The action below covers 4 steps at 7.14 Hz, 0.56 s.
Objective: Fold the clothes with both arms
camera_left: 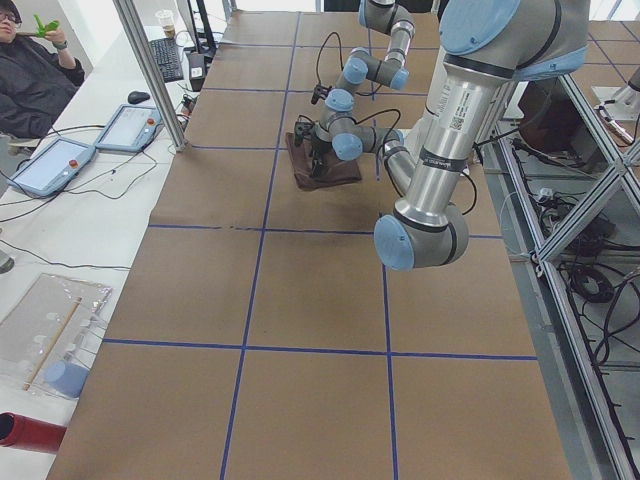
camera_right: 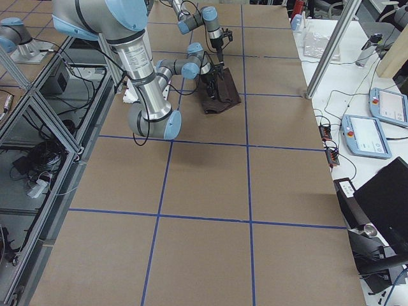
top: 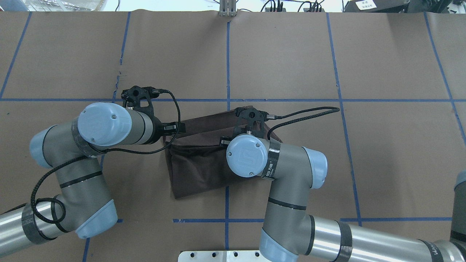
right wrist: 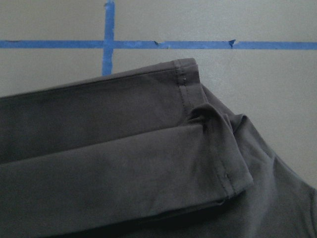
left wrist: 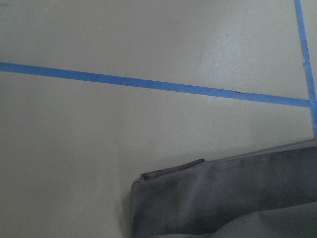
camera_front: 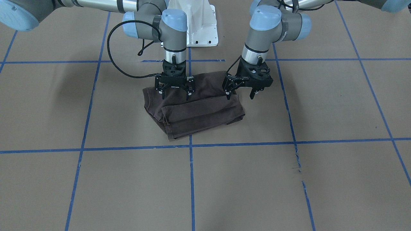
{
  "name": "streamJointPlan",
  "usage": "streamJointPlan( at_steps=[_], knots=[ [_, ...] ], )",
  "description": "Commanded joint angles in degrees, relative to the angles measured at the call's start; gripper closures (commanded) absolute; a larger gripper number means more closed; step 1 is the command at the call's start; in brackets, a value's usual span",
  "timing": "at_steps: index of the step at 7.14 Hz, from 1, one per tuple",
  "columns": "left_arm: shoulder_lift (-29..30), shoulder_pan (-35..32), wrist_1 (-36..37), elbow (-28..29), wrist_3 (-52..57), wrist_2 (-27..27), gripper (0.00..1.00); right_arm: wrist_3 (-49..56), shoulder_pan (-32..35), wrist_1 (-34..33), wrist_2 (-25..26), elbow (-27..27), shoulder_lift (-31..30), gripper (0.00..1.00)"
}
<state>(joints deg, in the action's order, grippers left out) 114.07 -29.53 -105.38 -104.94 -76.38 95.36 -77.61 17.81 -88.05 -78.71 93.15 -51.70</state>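
Note:
The dark brown T-shirt [camera_front: 192, 109] lies folded into a compact bundle on the brown paper table, also seen in the overhead view [top: 196, 163]. My right gripper [camera_front: 175, 94] is open, fingers pointing down over the shirt's back part, just above the cloth. My left gripper [camera_front: 240, 95] is open at the shirt's end on the view's right, one finger over the cloth edge, the other over bare table. The left wrist view shows a folded corner [left wrist: 223, 198]. The right wrist view shows layered folds with a hem [right wrist: 124, 163]. Collar, logo and tags are hidden.
The white base pedestal [camera_front: 199, 29] stands behind the shirt. Blue tape lines [camera_front: 191, 179] grid the table. A seated operator [camera_left: 30, 70] and control tablets [camera_left: 45, 165] are beside the table's far side, with the same tablets in the right side view [camera_right: 363, 134].

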Motion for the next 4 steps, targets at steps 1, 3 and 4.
streamJointPlan(
  at_steps=[1,3,4],
  knots=[
    [-0.2,0.0,-0.1,0.0,-0.1,0.0,0.00,4.1,-0.1,0.1,1.4,-1.7,0.0,0.00],
    [-0.2,-0.1,-0.1,0.0,-0.1,0.0,0.00,5.3,0.2,0.1,1.7,-2.3,0.1,0.00],
    [-0.2,0.0,-0.1,0.0,-0.2,0.0,0.00,5.8,0.9,0.2,1.9,-3.5,0.6,0.00]
  ],
)
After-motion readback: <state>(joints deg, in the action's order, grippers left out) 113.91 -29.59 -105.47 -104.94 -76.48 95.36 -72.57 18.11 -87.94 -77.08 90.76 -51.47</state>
